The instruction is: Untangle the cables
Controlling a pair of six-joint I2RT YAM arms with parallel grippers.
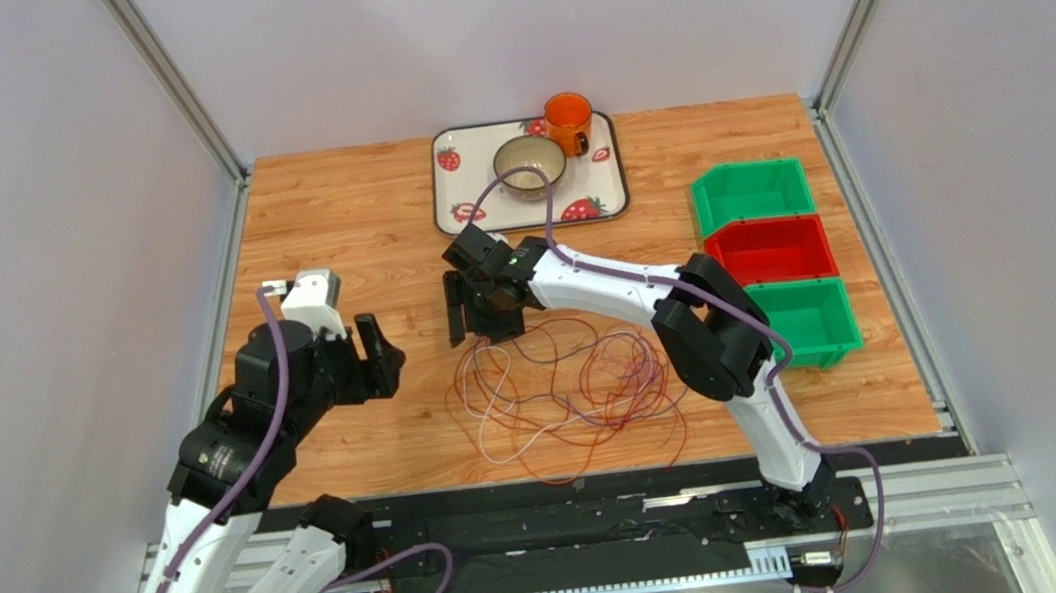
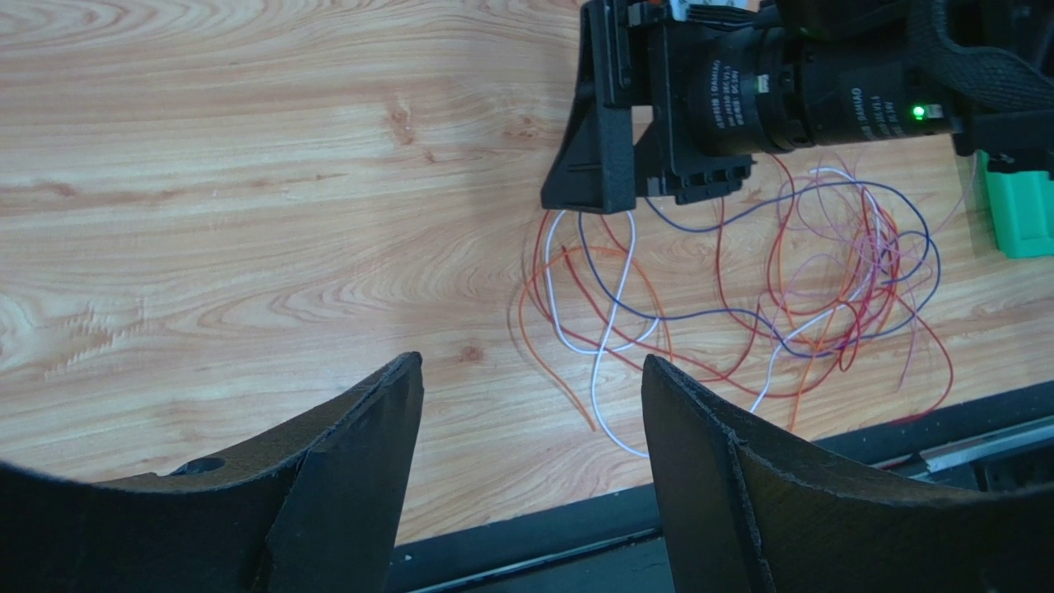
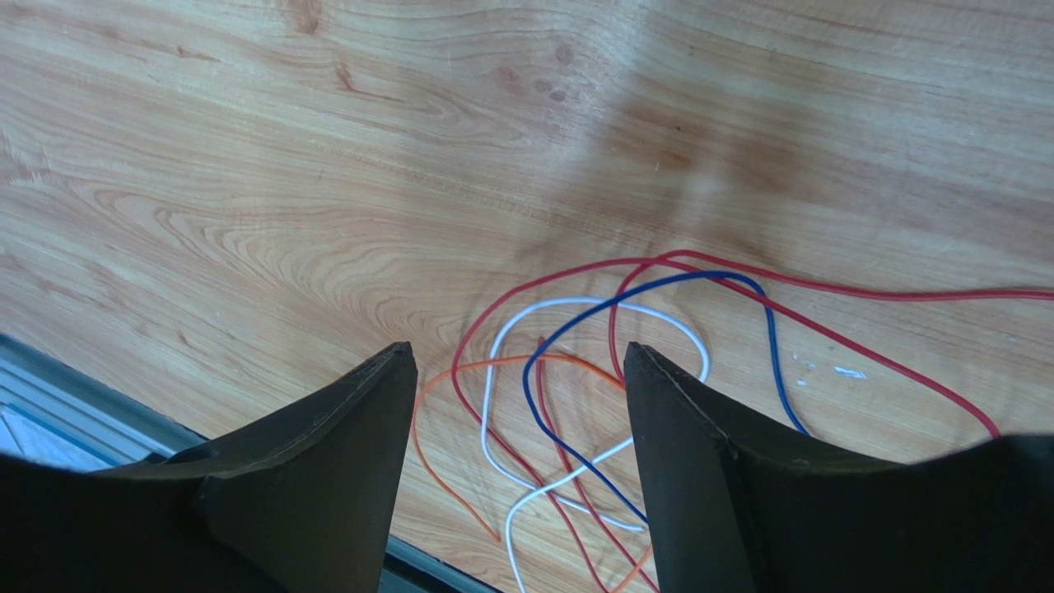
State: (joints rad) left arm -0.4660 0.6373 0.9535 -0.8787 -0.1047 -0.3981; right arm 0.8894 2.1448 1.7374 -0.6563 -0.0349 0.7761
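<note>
The cables [image 1: 569, 390] are thin red, orange, white and blue wires lying in a loose tangle of loops on the wooden table, near its front edge. My right gripper [image 1: 481, 321] is open and empty, hovering over the tangle's far-left edge. In the right wrist view, loops of the cables [image 3: 582, 371] lie on the table below and between its fingers [image 3: 517, 352]. My left gripper [image 1: 387, 356] is open and empty, left of the tangle and apart from it. The left wrist view [image 2: 532, 365] shows the cables [image 2: 792, 272] ahead and the right gripper [image 2: 606, 136] above them.
A strawberry-print tray [image 1: 453, 192] at the back holds a bowl [image 1: 530, 163] and an orange cup [image 1: 567, 118]. A green bin [image 1: 752, 194], a red bin [image 1: 774, 251] and a second green bin [image 1: 802, 320] stand at the right. A black rail [image 1: 592, 516] runs along the front edge.
</note>
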